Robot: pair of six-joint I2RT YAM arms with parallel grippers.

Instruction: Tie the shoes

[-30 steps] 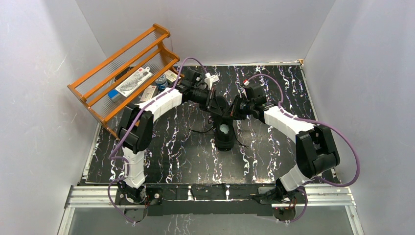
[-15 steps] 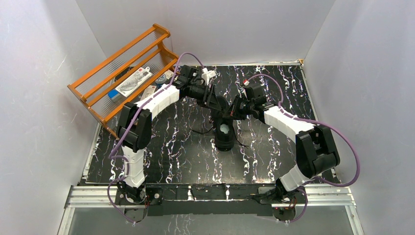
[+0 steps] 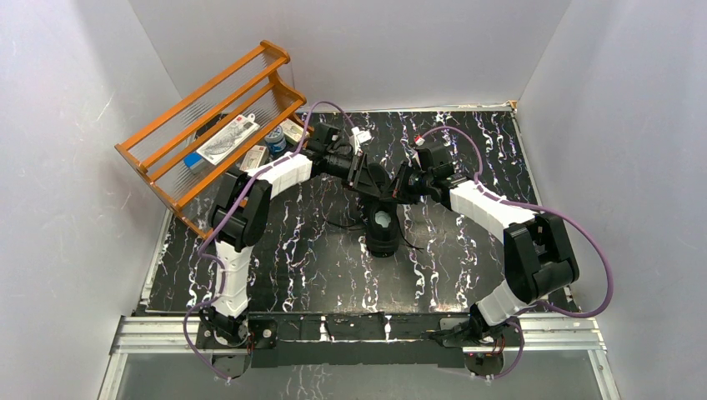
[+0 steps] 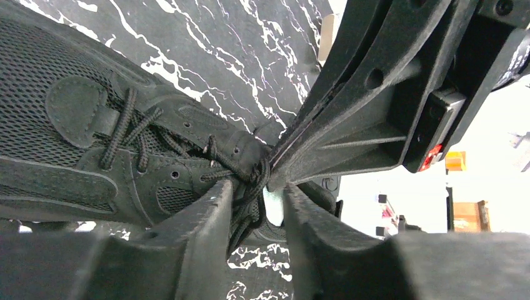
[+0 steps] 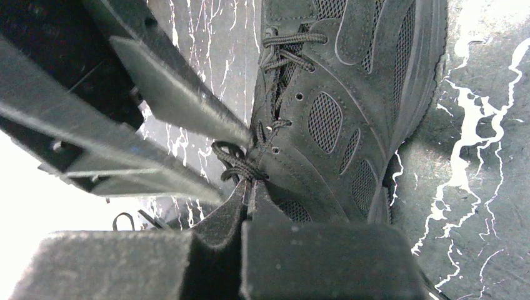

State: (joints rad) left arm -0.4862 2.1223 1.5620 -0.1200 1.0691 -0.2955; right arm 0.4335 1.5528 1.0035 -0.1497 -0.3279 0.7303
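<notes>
The shoe (image 3: 383, 235) sits mid-worktop (image 3: 317, 250). The right tool (image 5: 247, 186) is clenched on the laces (image 5: 232, 159) beside the top eyelets. The left tool (image 4: 257, 194), facing it, is released, its fingers slightly apart with laces bunched between them.

One black sneaker (image 3: 383, 233); two robot arms (a left gripper (image 3: 368, 181), a right gripper (image 3: 399, 186)); one orange wooden rack (image 3: 203, 90) far left, its small items (image 3: 223, 138) too jumbled to count.

I am finding no legible text anywhere; the packages (image 3: 225, 137) on the orange rack (image 3: 193, 93) are showing labels too small to read.
</notes>
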